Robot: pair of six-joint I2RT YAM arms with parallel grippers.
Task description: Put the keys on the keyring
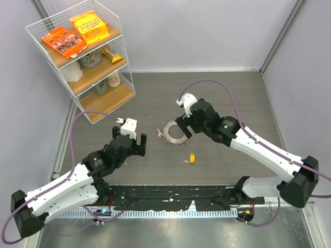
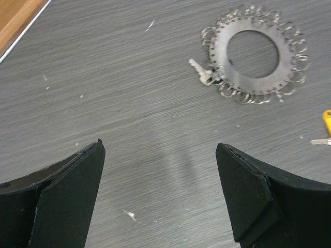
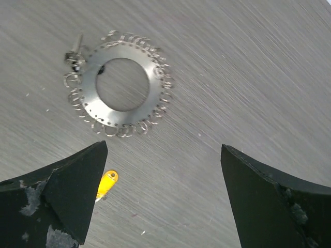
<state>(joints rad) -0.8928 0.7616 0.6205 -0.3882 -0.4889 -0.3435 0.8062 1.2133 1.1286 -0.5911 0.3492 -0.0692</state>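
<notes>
The keyring [image 1: 174, 133] lies flat mid-table, a silvery disc with a wide hole and small wire loops round its rim. It also shows in the left wrist view [image 2: 252, 85] and the right wrist view [image 3: 156, 88]. The plain silver key [image 1: 159, 133] [image 2: 200, 72] [image 3: 76, 51] lies against its left rim; I cannot tell whether it is threaded on. The yellow-headed key [image 1: 192, 158] [image 2: 327, 121] [image 3: 107, 182] lies loose in front of the ring. My left gripper [image 1: 135, 147] [image 2: 160, 150] is open and empty, left of the ring. My right gripper [image 1: 184, 127] [image 3: 163, 150] is open and empty over the ring's right edge.
A wire shelf rack [image 1: 83, 57] with snack boxes and jars stands at the back left. A black strip of clutter [image 1: 170, 199] runs along the near table edge between the arm bases. Grey walls close off the table at the back and sides.
</notes>
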